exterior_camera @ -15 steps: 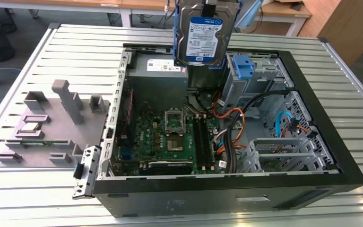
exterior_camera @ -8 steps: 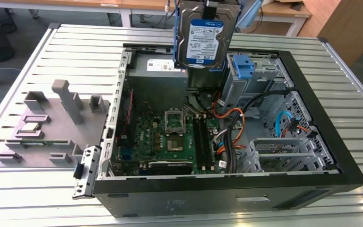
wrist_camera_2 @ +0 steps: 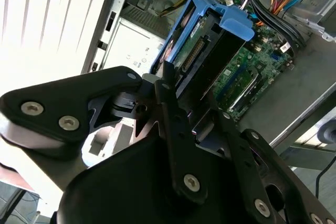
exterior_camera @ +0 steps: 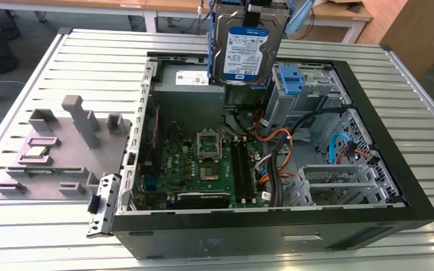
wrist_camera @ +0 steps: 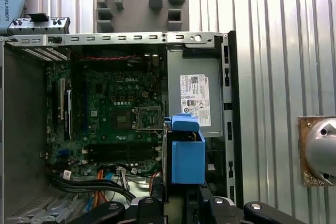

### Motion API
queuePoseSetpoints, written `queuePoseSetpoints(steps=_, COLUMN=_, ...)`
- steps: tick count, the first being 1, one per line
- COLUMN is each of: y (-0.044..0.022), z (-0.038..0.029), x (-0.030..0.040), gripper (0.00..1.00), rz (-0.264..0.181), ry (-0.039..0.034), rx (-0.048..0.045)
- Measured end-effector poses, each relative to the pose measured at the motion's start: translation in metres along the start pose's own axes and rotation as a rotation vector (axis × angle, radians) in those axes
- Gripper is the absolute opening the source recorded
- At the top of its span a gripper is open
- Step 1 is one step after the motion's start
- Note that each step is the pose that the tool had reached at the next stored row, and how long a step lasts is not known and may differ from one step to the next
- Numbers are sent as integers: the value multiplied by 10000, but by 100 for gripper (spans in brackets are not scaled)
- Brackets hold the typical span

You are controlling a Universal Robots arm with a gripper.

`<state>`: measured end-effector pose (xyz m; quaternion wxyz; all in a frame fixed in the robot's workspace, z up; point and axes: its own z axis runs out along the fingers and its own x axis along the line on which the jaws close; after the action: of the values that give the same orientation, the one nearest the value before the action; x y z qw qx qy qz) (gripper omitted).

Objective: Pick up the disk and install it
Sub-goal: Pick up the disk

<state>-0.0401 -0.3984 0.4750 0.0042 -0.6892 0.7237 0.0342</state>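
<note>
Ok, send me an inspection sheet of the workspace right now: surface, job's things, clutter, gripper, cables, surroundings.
Surface: ribbed metal table, with an open computer case lying on it.
Job's things: disk, upright in the air above the case, blue rails on its edges.
Clutter: grey fixture plate with posts, beside the case at the exterior view's left.
Gripper: gripper shut on the disk.
Cables: orange, black and blue cables inside the case.
Surroundings: wooden desks behind the table.
</note>
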Motion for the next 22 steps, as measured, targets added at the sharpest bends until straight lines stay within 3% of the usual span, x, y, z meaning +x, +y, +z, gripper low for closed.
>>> queuePoseSetpoints(steps=22, y=-25, z=-3, x=262, gripper=35, rz=9, ry=0, rx=1)
